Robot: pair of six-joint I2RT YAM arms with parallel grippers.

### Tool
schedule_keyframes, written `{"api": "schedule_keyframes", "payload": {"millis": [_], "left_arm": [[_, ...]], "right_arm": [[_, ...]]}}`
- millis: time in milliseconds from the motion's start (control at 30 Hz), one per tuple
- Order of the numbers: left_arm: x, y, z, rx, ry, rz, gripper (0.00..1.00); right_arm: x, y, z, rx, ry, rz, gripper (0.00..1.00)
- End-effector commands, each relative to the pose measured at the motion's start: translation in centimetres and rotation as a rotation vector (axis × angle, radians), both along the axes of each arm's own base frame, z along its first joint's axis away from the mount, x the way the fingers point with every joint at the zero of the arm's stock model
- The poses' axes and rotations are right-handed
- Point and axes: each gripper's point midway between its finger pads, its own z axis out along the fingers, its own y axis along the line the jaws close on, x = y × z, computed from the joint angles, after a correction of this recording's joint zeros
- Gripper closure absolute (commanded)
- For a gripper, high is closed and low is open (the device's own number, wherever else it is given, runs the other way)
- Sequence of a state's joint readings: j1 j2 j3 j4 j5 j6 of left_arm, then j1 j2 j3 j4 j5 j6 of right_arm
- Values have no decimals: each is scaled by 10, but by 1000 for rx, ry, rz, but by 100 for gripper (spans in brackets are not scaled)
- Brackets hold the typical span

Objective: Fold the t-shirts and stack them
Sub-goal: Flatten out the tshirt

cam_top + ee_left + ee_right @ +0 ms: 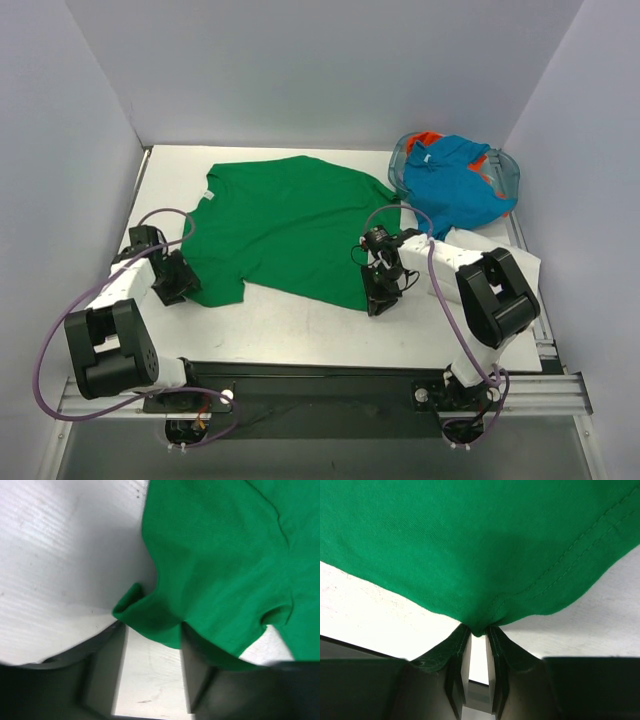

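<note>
one green t-shirt [290,225] lies lengthwise left-to-right, right tool [479,631] pinching its near edge.

The orange-red t-shirt [429,138] shows only as slivers inside the clear bin [510,172] at 2 o'clock on the table [300,322], the remainder covered by the turquoise t-shirt [455,185]. In both wrist views the green t-shirt [470,545] runs off frame toward 12 o'clock. Its hem lies by the left gripper's [152,639] open fingertips, with no grip there yet.
</note>
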State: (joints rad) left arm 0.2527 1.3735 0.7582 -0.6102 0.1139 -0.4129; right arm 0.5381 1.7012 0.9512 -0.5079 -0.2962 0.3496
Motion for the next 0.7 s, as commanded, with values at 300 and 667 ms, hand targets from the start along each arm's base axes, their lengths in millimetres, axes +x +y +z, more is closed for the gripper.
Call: {"api": "schedule_keyframes", "payload": {"millis": [300,667], "left_arm": [[14,5,34,11,-23,-36,96],[-31,-21,84,-84,9,-27,58]], "right_arm": [[5,-3,7,-36,5,-2,100],[5,-6,9,-42,-2,14,100]]}}
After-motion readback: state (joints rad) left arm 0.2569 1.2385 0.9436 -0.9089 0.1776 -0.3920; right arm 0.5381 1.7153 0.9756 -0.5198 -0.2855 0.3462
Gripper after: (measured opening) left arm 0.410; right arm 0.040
